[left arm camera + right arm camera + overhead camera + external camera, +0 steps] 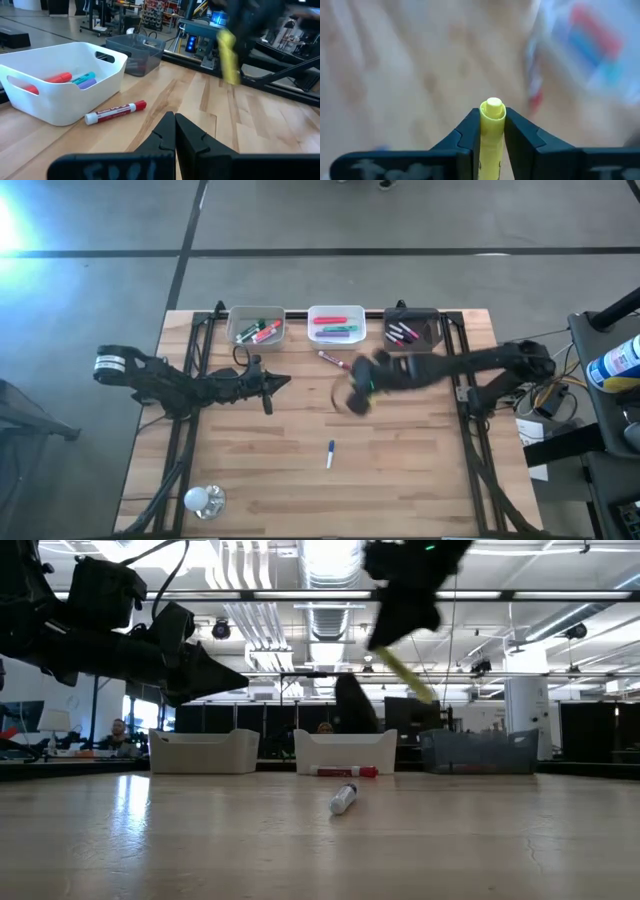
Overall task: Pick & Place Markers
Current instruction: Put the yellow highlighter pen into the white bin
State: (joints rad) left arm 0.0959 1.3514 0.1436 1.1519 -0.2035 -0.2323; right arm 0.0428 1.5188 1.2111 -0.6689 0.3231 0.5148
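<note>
High view: right gripper [357,392] hangs over mid-table, just at 5 o'clock of the white bin [336,324]; blurred here, so its grasp cannot be read from this angle. Left gripper [283,383] sits at 9 o'clock of it, well apart, fingers pinched to a point. Three bins line the 12 o'clock edge of the table [420,480]: clear bin [257,326], white bin, black bin [412,327], each holding markers. A red marker [331,360] lies loose just at 6 o'clock of the white bin; a blue-capped marker [330,453] lies alone toward 6 o'clock of table centre; a light bulb [203,500] rests near the 7 o'clock corner. Low view: this adds height, showing the right gripper raised well clear of the wood with a yellow marker [407,675] slanting down from it; the blue-capped marker lies nearest the camera and the red marker against the front of the white bin. The left arm hangs above the table too, partly screening the room behind. Left wrist view: own fingers [165,135] pressed together, nothing between them; red marker lies beside the white bin, and the yellow marker shows blurred beyond. Right wrist view: the only clear reading of the grasp, with both fingers [465,132] clamped against the yellow marker, its tip poking out between them; table behind is blurred.
</note>
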